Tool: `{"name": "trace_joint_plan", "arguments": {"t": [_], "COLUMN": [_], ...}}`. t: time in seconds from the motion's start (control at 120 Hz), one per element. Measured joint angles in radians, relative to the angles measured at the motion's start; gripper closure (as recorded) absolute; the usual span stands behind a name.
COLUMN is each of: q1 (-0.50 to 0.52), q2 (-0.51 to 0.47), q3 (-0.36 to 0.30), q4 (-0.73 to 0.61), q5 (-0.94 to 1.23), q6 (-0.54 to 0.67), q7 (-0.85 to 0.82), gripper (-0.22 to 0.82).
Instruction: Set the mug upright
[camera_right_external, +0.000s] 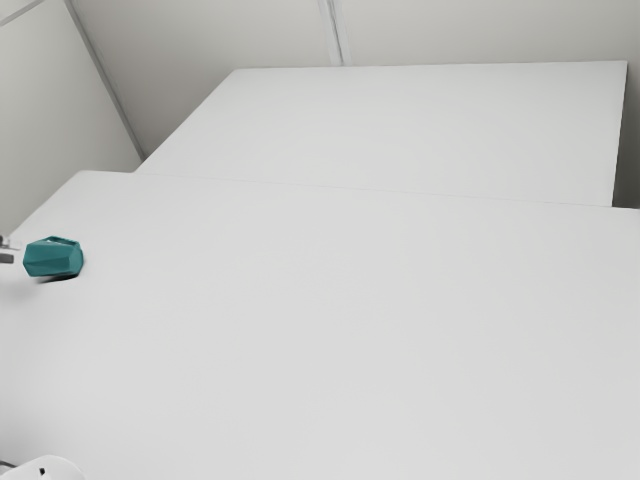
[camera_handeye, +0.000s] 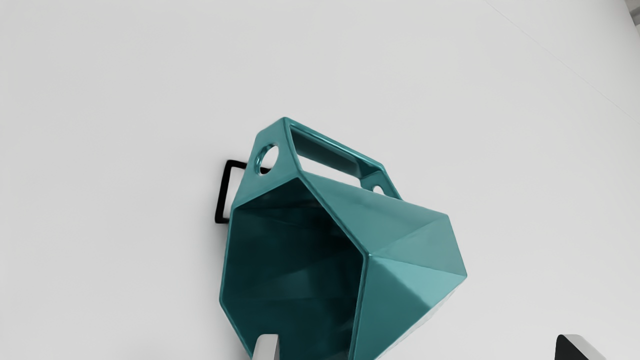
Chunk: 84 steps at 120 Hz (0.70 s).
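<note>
Fingers (camera_handeye: 267, 348) were held spread with a wide gap between them, their lengths cut off by the edge of the wrist view. One tip was seen in front of the dark mouth of the teal mug (camera_handeye: 407, 245); whether it was inside the mouth or merely above it could not be told. The other tip was placed well clear of the mug, beyond its outer wall.

The mug was tipped on its side, its inner depth mostly lost in shadow and part of its rim cut off near the fingers. By its handle (camera_handeye: 337, 142), pierced by round holes, a black angular outline (camera_handeye: 222, 192) was partly hidden; it could not be told for certain whether this was a shadow.

From the side, the gripper (camera_right_external: 8, 249) was largely cut off by the exterior view's left edge, and the mug was seen just beside it, with a dark shadow below.

Farther out, a white tabletop (camera_right_external: 330, 330) was spread, with another pale surface (camera_right_external: 400, 130) behind it and wall panels (camera_right_external: 220, 35) beyond. In the exterior view's lower left corner, a white rounded object (camera_right_external: 50, 466) was cropped too closely to be identified.
</note>
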Motion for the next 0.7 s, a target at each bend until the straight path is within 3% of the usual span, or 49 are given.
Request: {"name": "trace_joint_plan", "arguments": {"t": [0.567,0.625,0.7], "q1": [-0.009,-0.009,-0.008], "q2": [0.047,0.046,0.046], "q3": [-0.056,-0.055,-0.053], "q4": [-0.019,-0.021,-0.022], "q5": [-0.077,-0.084,-0.090], "q6": [-0.058,-0.068,-0.077], "q7": [-0.009,-0.012,-0.017], "gripper": [0.00,0.05,0.24]}}
